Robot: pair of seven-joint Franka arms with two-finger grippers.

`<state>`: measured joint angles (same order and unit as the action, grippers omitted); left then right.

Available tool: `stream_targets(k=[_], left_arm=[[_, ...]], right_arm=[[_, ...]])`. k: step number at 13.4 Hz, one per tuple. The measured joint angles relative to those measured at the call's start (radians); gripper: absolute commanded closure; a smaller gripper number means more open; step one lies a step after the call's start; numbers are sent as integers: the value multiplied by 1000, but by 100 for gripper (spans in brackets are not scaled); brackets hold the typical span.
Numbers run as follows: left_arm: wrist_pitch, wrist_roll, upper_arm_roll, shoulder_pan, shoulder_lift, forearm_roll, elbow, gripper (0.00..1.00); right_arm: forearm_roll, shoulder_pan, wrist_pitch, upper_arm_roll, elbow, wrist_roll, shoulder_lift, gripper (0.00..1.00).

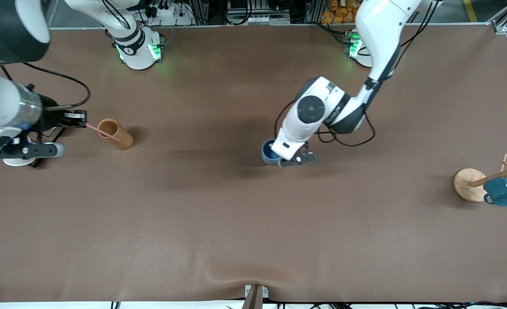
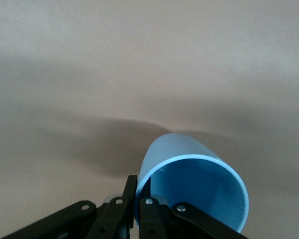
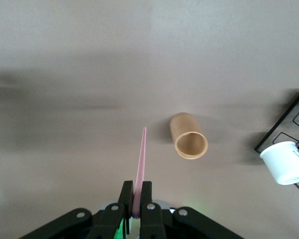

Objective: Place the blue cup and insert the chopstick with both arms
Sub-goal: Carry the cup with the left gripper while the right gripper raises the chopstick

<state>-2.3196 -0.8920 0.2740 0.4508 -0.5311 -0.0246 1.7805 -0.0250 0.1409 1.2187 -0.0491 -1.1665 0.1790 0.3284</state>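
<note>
Brown table [image 1: 219, 223]: left hand [image 2: 137, 206] pinches blue cup [image 2: 199, 189] rim; right hand [image 3: 137, 204] clamps chopstick [image 3: 141, 159].

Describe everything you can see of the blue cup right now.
The blue cup is a small, smooth, light-blue tumbler with no handle, slightly tapered, matte like plastic. It looks empty inside. The left pincer is shut on its rim, one finger inside the wall and one outside, holding it above the brown table near the middle. In the front view only part of it shows beneath the arm's wrist.
</note>
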Motion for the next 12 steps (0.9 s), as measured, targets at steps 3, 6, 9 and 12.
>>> stream_targets(k=[3, 6, 9, 12], left_arm=[[0, -43, -2, 38, -14, 0, -7, 100], [-12, -82, -5, 71, -42, 0, -15, 85], [-15, -107, -9, 87, -52, 0, -31, 0], [-17, -110, -18, 84, -49, 4, -52, 0]], right_arm=[[-112, 38, 47, -19, 1, 189, 10, 100], [-219, 53, 102, -30, 2, 336, 18, 100], [-229, 83, 142, -31, -1, 377, 24, 100], [-230, 131, 193, -32, -20, 462, 34, 100]])
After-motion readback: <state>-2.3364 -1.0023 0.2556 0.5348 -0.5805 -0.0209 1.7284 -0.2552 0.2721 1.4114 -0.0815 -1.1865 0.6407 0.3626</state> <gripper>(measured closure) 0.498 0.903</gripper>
